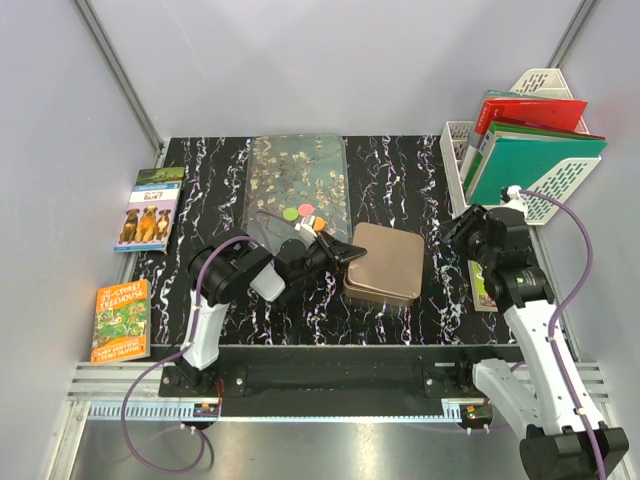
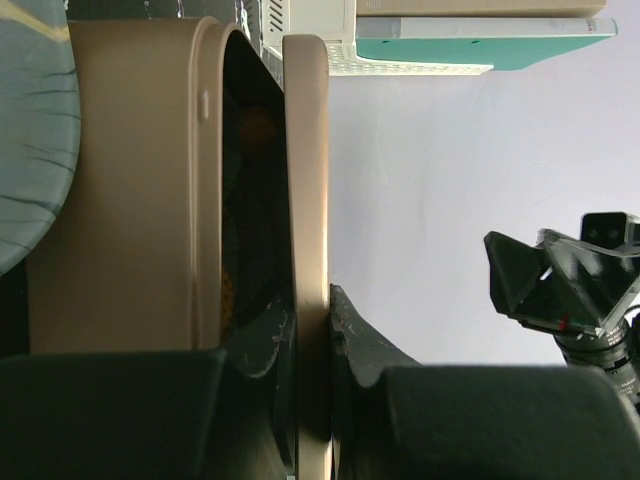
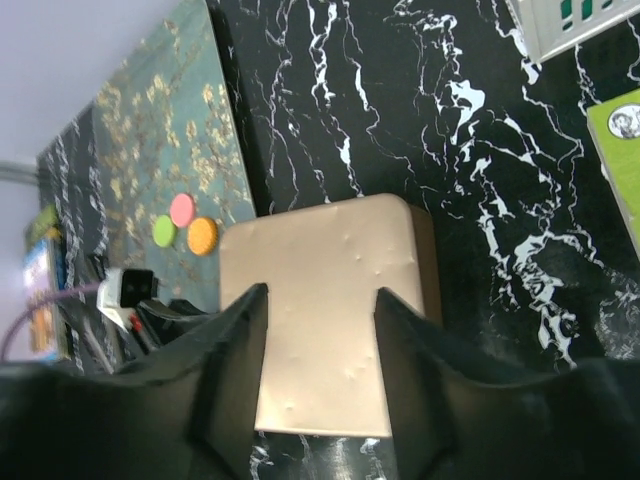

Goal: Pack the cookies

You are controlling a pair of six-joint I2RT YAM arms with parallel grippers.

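Three cookies, green point(image 1: 290, 212), pink point(image 1: 305, 208) and orange point(image 1: 320, 222), lie on the floral mat point(image 1: 297, 170) just left of the rose-gold tin point(image 1: 385, 268). The right wrist view shows them too: green point(image 3: 165, 231), pink point(image 3: 182, 209), orange point(image 3: 202, 235). My left gripper point(image 1: 348, 255) is shut on the near-left edge of the tin lid point(image 2: 305, 150), which stands a little apart from the tin base point(image 2: 130, 200), with a dark gap between them. The right gripper point(image 3: 320, 300) hovers open above the lid point(image 3: 330, 300), holding nothing, at the tin's right side point(image 1: 455, 235).
Three picture books point(image 1: 150, 208) point(image 1: 122, 320) lie along the left edge. A white rack point(image 1: 545, 85) with upright books stands at the back right. A green booklet point(image 1: 482, 285) lies under the right arm.
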